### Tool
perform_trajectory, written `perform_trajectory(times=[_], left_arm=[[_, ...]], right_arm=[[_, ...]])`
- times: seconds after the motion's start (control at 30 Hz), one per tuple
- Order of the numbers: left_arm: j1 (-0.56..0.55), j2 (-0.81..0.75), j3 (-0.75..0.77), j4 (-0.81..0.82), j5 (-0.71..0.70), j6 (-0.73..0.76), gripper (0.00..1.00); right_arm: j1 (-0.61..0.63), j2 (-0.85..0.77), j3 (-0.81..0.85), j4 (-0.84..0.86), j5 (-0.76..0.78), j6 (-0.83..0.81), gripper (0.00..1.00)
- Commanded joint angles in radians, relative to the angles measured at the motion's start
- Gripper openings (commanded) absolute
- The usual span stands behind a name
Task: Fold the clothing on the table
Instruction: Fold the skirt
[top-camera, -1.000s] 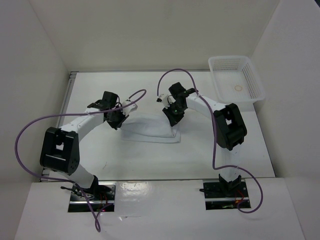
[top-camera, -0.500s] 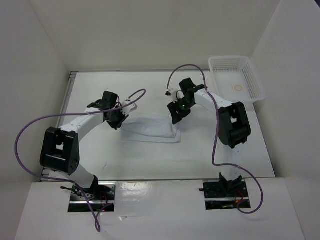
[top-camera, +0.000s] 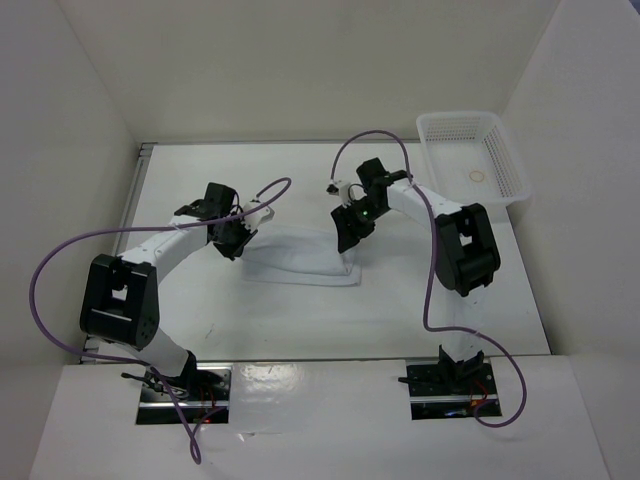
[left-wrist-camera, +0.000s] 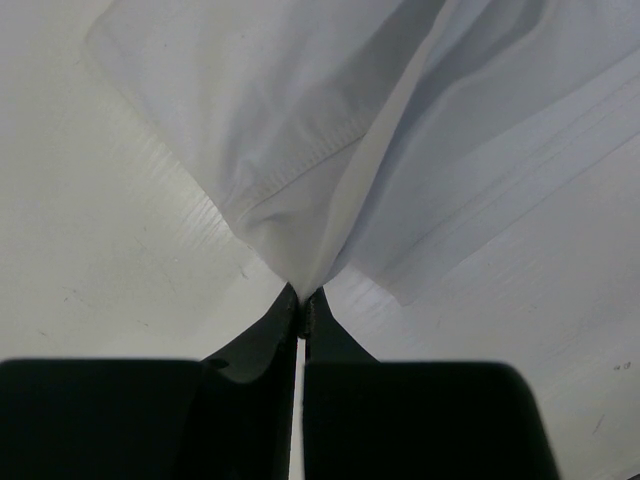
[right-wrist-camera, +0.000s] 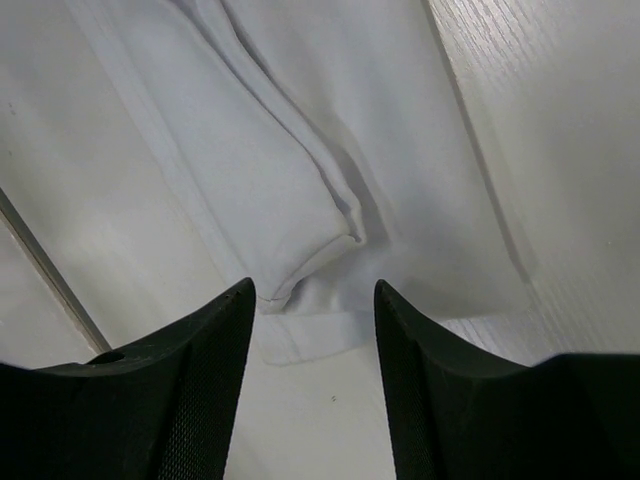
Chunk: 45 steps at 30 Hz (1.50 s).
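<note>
Lying creased and partly doubled over, the clothing (top-camera: 300, 262) forms a white band at the centre of the overhead frame, in the middle of the table (top-camera: 300, 325). The left gripper (left-wrist-camera: 300, 298) is clamped tight on a pinch of hem at the band's left end, and the fabric peaks toward its tips. The right gripper (right-wrist-camera: 315, 290) hangs over the rolled right end, jaws apart and nothing between them. A fold appears to be in progress. The next move likely calls for the right gripper to take hold of that end so both arms can carry the cloth over together. A mesh basket (top-camera: 500, 180) sits at upper right, well apart.
</note>
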<state>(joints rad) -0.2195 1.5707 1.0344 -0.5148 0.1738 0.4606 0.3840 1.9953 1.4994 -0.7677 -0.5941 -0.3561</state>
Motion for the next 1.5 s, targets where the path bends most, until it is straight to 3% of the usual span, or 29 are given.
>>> perform_trajectory(times=[0.0,0.93,1.17,1.27,1.43,1.47], left_arm=[[-0.004,-0.001,0.023,-0.004,0.029,-0.025,0.0],[-0.004,0.009,0.023,-0.013,0.029,-0.043,0.0],[-0.023,0.018,0.023,-0.013,0.029,-0.043,0.0],[-0.023,0.018,0.023,-0.013,0.029,-0.053,0.0],[-0.032,0.028,0.05,-0.013,0.029,-0.053,0.0],[-0.032,0.028,0.05,-0.013,0.029,-0.062,0.0]], right_arm=[[0.007,0.023,0.001,-0.008,-0.038,0.0,0.56],[0.007,0.125,0.085,-0.028,-0.128,-0.018,0.47],[0.007,0.134,0.094,-0.028,-0.139,-0.018,0.35],[0.007,0.134,0.094,-0.028,-0.139,-0.018,0.25],[0.007,0.123,0.094,-0.028,-0.139,-0.018,0.0],[0.007,0.123,0.094,-0.028,-0.13,-0.018,0.0]])
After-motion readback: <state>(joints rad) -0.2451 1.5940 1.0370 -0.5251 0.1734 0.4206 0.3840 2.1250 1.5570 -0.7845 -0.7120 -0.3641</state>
